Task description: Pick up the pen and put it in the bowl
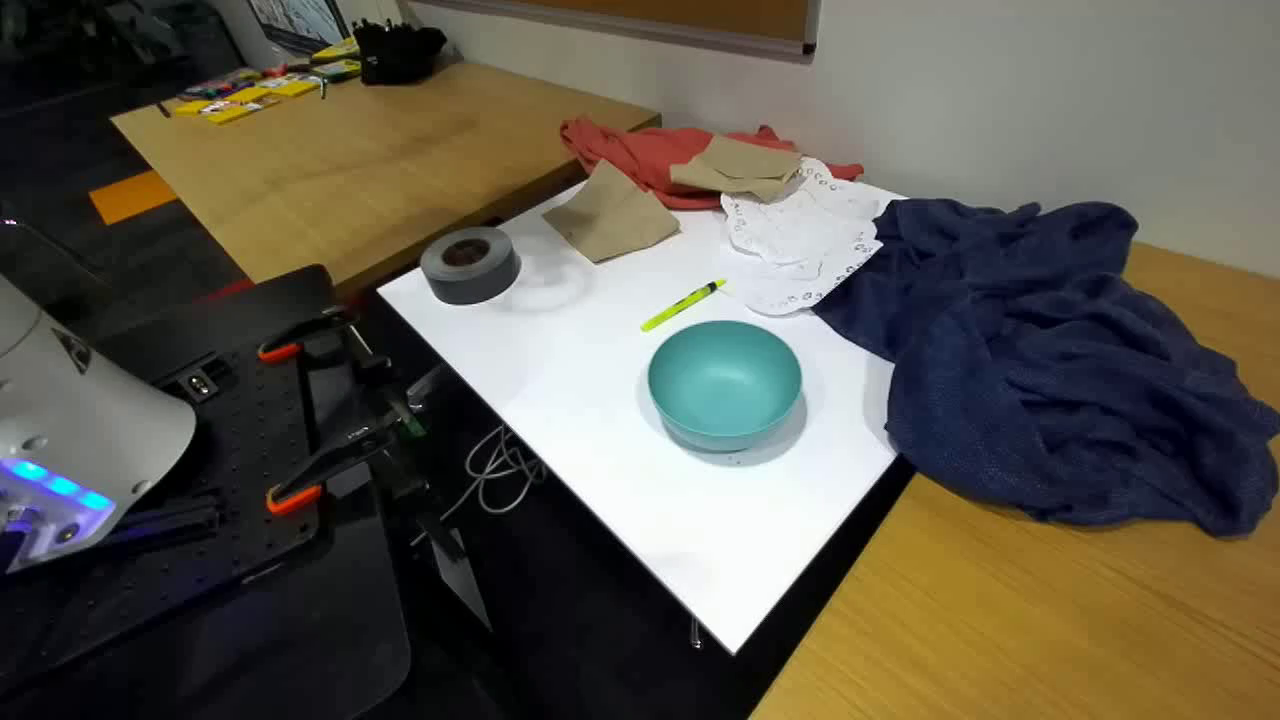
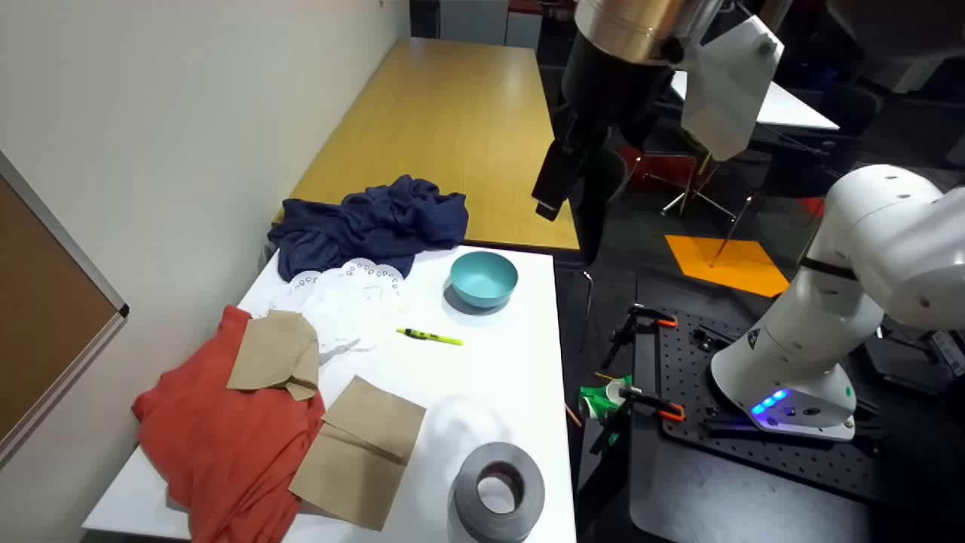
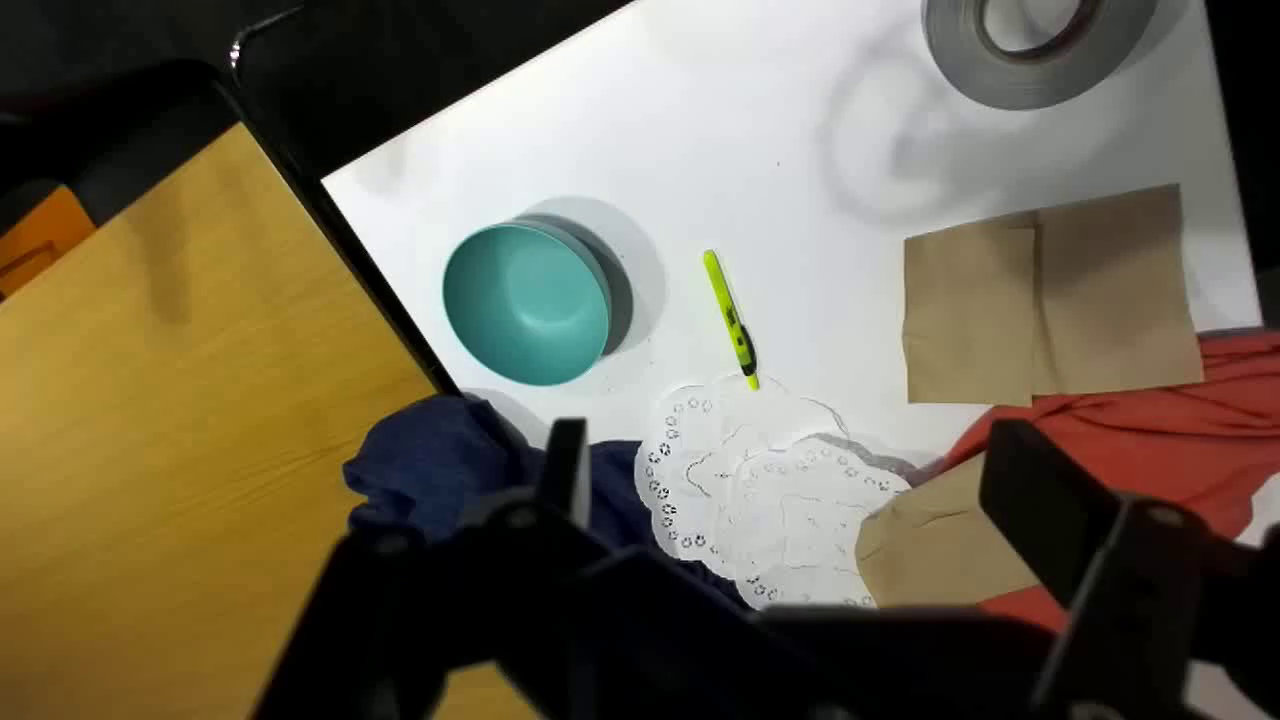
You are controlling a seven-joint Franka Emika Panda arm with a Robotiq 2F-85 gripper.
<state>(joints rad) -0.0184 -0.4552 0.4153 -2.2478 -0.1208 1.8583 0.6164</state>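
Reaching stage, I'd judge: your black two-finger gripper (image 3: 795, 465) hangs empty, spread wide; that slim yellow-green plastic pen (image 3: 730, 315) lies beside the smooth, round teal bowl (image 3: 525, 303). Next: align, lower over the pen.

In the wrist view, the yellow-green pen (image 3: 730, 316) lay aslant just right of centre, seemingly dark-clipped near its lower end. The round teal bowl (image 3: 527, 303) sat upright, open side up, left of centre, apart from it.
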